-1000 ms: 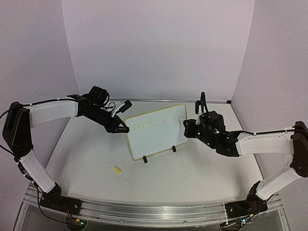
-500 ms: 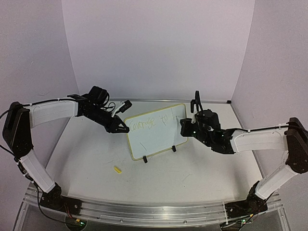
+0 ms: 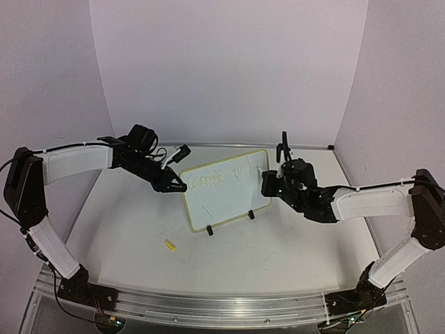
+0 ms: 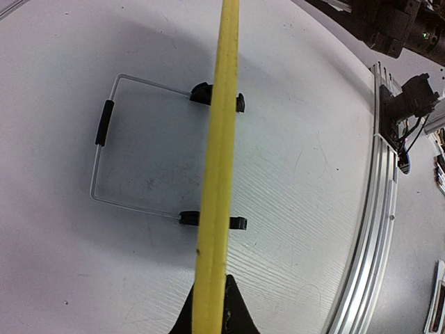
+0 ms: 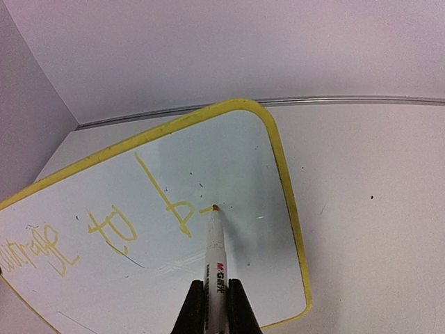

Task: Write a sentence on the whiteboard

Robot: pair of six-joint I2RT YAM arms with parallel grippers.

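Right end effector [image 5: 216,284] grips marker [image 5: 214,240] on whiteboard [image 5: 240,149]; left end effector [image 4: 209,300] clamps its edge.

The left arm [image 3: 73,161] and right arm [image 3: 375,202] wear white shells over their long links, with black housings at shoulders, wrists and bases. A thin black cable [image 3: 382,186] runs along each forearm. The left gripper [image 4: 211,306] and right gripper [image 5: 216,287] show tapered black fingers.

Plain lavender walls [image 3: 229,69] on three sides, light even. White table [image 3: 278,257], faint scuffs. Aluminium rail [image 3: 208,306] along near edge, thin metal strip [image 3: 208,145] at back.
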